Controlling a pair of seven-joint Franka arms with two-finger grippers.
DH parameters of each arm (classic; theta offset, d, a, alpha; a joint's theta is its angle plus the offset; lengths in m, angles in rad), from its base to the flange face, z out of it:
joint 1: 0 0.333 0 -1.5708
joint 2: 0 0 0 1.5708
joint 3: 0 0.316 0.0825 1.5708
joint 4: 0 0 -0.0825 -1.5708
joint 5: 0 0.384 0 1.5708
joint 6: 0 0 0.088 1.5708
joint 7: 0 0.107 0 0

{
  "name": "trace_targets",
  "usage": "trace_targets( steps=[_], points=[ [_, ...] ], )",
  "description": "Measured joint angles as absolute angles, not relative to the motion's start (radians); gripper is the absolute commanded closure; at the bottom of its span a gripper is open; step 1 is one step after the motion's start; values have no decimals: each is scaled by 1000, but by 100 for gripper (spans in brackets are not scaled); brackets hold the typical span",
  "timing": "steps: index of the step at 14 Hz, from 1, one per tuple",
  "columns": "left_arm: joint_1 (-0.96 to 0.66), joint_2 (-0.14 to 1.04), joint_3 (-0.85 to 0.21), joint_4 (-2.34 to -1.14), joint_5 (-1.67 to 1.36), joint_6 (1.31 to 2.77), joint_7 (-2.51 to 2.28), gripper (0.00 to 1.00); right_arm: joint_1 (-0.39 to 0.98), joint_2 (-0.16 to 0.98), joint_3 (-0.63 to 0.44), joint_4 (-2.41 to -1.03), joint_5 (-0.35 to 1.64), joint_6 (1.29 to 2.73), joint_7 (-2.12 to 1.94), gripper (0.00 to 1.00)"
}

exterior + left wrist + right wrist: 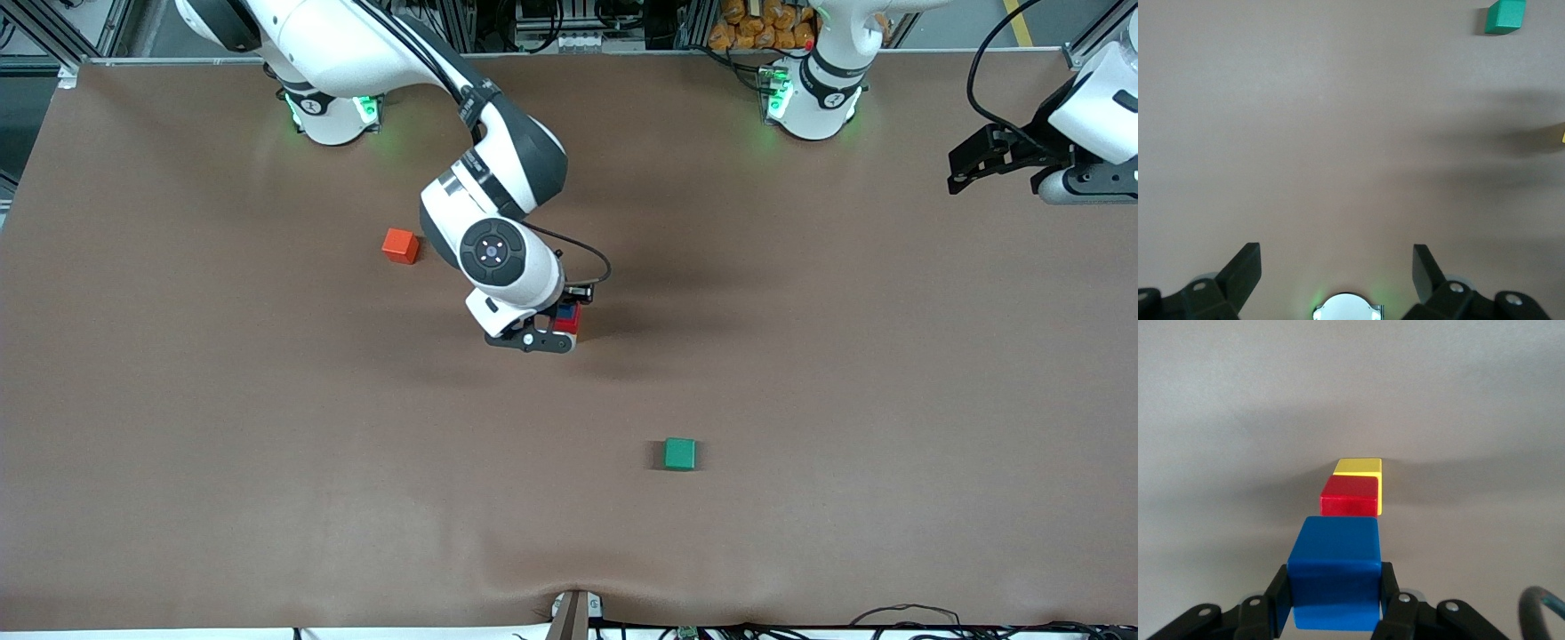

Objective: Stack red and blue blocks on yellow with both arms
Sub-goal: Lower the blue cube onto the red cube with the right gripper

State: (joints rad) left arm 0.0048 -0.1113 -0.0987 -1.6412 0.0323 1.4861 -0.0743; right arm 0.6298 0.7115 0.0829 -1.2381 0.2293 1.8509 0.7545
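- two end effectors in view: right end effector clamped on the blue cube, held over the red cube.
- red cube sits on the yellow cube, mid tabletop.
- left end effector spread wide, holding nothing, waiting above the left arm's end of the tabletop.
- orange-red cube farther from the front camera than the stack; green cube nearer.

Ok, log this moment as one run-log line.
right gripper: shut on blue block, over red block on yellow block | left gripper: open, waiting | stack: blue not yet placed
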Motion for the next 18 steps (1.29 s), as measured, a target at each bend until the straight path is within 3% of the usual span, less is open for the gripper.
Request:
trace_targets(
  steps=[18],
  points=[
    [4, -98, -99, -1632, 32, 1490, -74, 0, 651, 744, 82, -1238, 192, 1878, 774, 100]
  ],
)
